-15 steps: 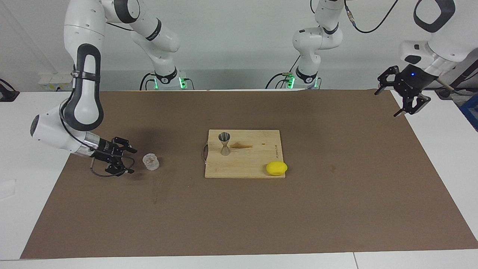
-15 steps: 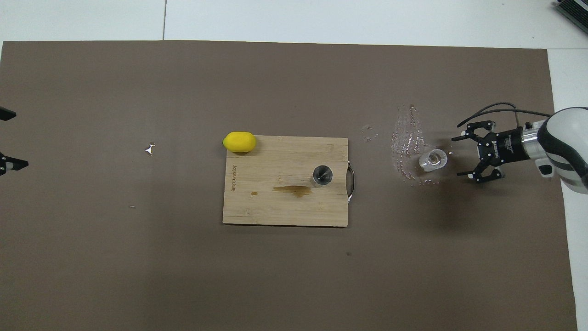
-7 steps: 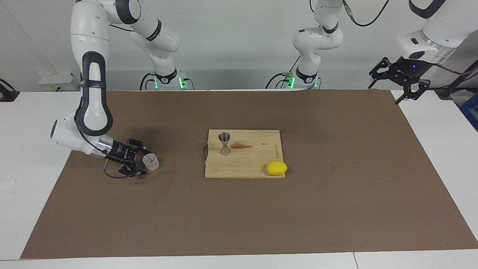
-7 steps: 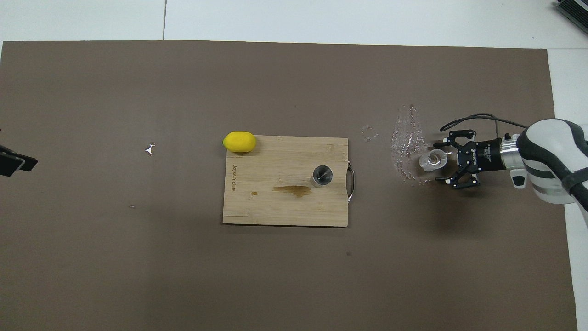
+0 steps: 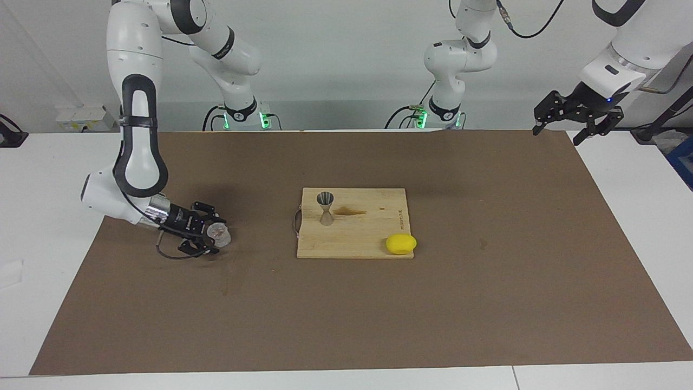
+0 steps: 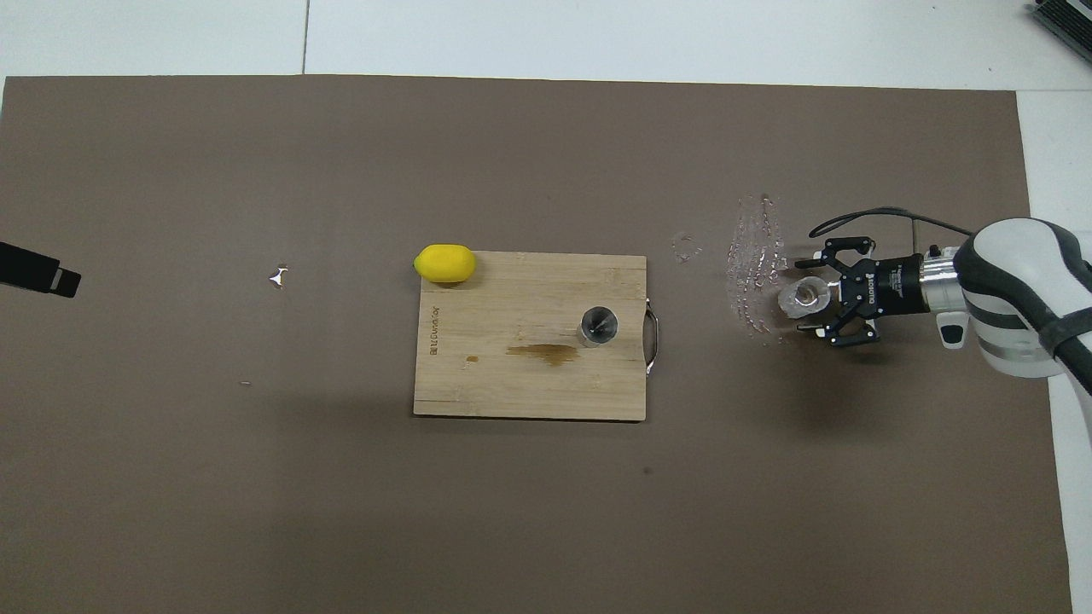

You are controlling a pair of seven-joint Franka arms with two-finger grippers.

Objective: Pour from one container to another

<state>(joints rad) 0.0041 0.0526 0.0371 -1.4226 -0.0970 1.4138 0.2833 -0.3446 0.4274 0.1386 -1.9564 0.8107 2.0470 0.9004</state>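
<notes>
A second ago my right gripper hung short of the glass tumbler; now it has slid in low over the brown mat, and its fingers, spread wide, stand on either side of the tumbler without closing on it. The tumbler stands upright on the mat toward the right arm's end of the bench, in the same spot as before. My left gripper has lifted and swung up over the mat's corner at the left arm's end, open and empty; that arm waits there.

The metal jigger stands upright on the wooden cutting board in the middle of the mat, at the board's handle end, which faces the tumbler. A dark stain lies on the board just beside the jigger. A lemon rests at the board's corner farther from the robots, toward the left arm's end. In the overhead view, wet streaks mark the mat between tumbler and board.

Between tumbler and board only wet-streaked mat lies. The mat runs wide and open past the board toward its edge farthest from the robots.
</notes>
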